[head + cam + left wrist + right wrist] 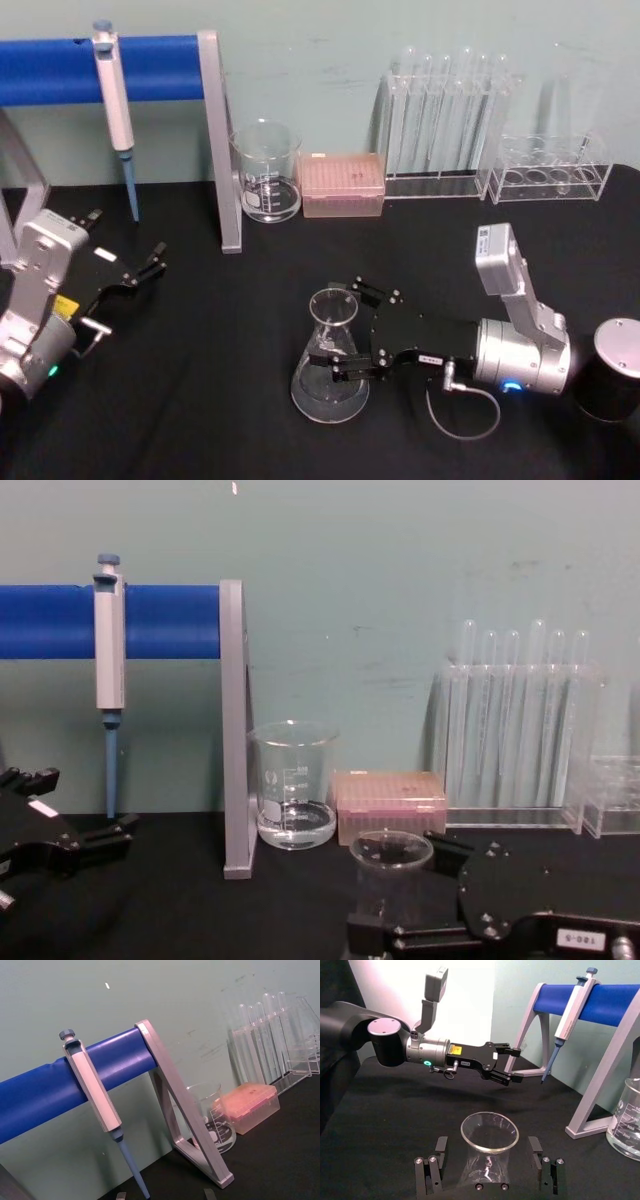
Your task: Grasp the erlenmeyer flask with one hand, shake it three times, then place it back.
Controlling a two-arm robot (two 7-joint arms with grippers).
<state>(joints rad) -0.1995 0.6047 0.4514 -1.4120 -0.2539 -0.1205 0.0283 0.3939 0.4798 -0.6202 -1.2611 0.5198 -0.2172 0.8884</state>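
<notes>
My right gripper (335, 325), at five o'clock, is flat black plate studded with small screws. It carries a white numbered label (575, 938), a round silver wrist (525, 358) with a blue light (510, 386), and a looping grey cable (462, 412). My left gripper (125, 290), at eight o'clock, wears a yellow sticker (65, 305).

We can read very little here. White graduations run up the beaker (626, 1125). In the right wrist view we make out what look like 400 and 300, and the other figures are too faint. A small white label (578, 939) on the right gripper (335, 325) carries dark print resembling 180-5, though we cannot be sure of the digits. The yellow label (455, 1050) on the left gripper (519, 1064) is too small to read.
</notes>
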